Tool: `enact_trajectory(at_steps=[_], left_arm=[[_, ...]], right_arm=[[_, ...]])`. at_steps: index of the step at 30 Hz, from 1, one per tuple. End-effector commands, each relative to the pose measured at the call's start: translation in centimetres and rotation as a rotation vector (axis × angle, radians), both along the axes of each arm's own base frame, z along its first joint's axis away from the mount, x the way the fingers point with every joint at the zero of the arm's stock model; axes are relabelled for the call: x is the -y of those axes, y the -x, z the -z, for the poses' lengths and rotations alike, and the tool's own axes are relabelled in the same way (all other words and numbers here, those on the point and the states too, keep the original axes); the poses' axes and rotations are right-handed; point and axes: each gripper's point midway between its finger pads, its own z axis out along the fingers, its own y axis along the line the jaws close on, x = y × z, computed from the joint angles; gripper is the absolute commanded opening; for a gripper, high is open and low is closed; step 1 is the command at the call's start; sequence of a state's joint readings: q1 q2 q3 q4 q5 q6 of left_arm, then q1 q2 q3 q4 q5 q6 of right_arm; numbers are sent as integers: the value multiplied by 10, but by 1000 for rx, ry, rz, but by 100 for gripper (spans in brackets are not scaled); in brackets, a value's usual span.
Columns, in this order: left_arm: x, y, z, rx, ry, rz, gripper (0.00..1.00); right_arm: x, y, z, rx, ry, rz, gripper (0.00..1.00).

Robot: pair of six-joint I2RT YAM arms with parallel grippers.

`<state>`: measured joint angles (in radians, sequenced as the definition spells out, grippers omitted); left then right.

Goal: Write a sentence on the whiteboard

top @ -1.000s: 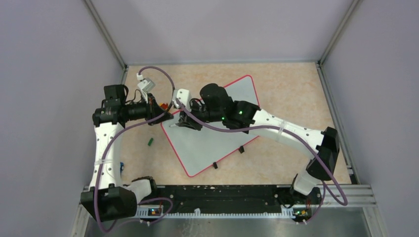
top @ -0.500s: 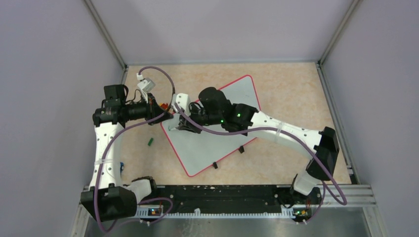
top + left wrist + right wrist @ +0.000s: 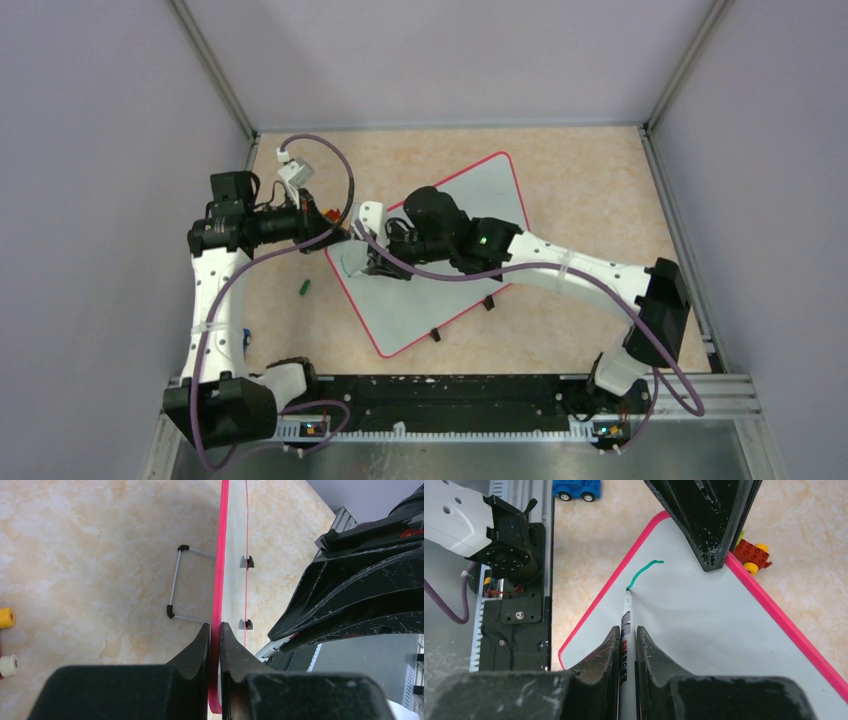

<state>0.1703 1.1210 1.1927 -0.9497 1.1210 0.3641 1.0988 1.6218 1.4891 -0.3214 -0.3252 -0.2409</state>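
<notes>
your right pincer (image 3: 626,630) grips the marker (image 3: 627,611) with its tip down on the whiteboard (image 3: 704,630), tilted up off the bench (image 3: 589,530), at the end of the first green stroke of the sentence (image 3: 644,571), while your left pincer (image 3: 215,628) clamps the red rim (image 3: 220,555) beyond, likely to stop the board sliding.

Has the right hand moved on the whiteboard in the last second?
Yes. The right hand has slid nearer to the robot, away from the whiteboard corner that the left hand pinches.
</notes>
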Motion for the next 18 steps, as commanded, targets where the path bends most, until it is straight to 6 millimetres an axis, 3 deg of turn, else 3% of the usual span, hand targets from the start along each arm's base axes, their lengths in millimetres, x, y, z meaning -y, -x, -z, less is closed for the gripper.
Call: enact_trajectory(at_steps=[1,8,18], left_arm=[[-4,-2,-2,25,-24,-29,0],[-4,-2,-1,22,-26,-30,0],[-4,-1,-2,23,-24,-29,0]], right_arm=[[3,3,-11,21,-30,-5,0],[3,8,-17,16,-32,-28,0],[-2,10,-65,17,-105,-36,0]])
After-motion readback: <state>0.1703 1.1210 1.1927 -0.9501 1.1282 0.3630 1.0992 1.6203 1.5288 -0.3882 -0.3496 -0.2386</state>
